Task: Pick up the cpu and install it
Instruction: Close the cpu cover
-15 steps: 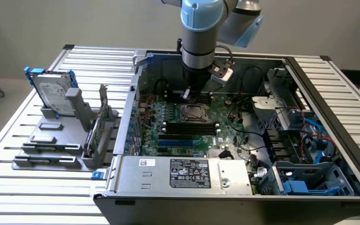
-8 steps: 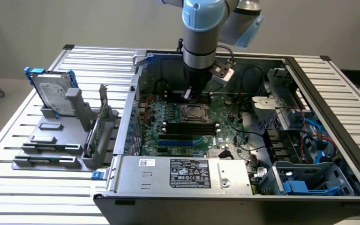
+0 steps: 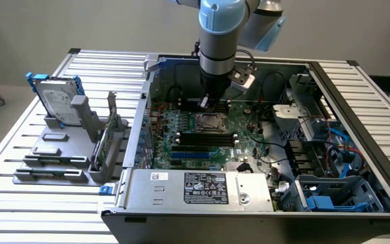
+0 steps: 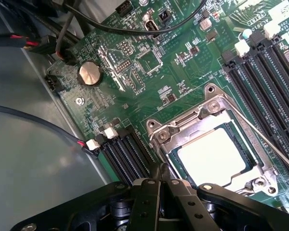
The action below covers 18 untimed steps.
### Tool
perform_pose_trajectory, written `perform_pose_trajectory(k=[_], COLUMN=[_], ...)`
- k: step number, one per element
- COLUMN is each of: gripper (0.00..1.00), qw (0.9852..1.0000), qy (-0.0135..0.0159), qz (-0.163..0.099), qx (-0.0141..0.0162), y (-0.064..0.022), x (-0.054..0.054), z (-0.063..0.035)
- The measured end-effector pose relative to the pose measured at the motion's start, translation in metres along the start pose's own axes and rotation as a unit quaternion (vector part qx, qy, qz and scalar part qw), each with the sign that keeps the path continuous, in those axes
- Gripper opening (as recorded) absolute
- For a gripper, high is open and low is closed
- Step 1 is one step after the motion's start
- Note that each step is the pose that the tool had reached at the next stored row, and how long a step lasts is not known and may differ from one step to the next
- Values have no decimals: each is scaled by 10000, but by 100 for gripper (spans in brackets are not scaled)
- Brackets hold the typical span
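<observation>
One chip to find, then. Where is it?

– Look at your wrist view. The cpu [image 4: 214, 156] lies flat inside the socket [image 4: 160, 136] on the green board [image 4: 135, 103], silver top up, metal frame all round it. Pick-up and placing look done, by my reading.

And the claw?

– Your gripper [image 4: 160, 169] has its fingers pressed together with nothing between them. It hangs just beside the socket frame and is not on the chip.

So what is left?

– Hard to call. A thin lever [image 4: 260, 132] runs along one side of the socket. I cannot tell whether it is latched or whether the frame is clamped down.

Does the outside camera add anything?

– Plenty of layout. You see the arm [image 3: 219, 35] reaching down into the open computer case [image 3: 357, 86], with the gripper [image 3: 207, 103] just on the far side of the socket [image 3: 209, 122]. A hard drive [image 3: 58, 99] stands in a grey rack [image 3: 53, 152] outside the case, on the exterior view's left. The power supply [image 3: 205, 188] fills the near edge.

And what does it miss?

– Whether the chip is seated. From there the socket is one small dark square. The wrist view shows the seating and the closed fingers, but only part of the case around them.
</observation>
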State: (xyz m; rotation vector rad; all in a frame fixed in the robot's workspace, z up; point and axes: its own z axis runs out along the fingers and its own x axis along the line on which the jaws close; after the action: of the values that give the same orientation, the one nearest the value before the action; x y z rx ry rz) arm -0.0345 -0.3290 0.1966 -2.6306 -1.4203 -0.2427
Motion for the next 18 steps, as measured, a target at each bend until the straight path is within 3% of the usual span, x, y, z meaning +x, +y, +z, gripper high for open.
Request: perform_pose_trajectory(k=[18], gripper=[11], qw=[10000], qy=[5], qz=[84], qx=[-17], y=[37], x=[19], z=[15])
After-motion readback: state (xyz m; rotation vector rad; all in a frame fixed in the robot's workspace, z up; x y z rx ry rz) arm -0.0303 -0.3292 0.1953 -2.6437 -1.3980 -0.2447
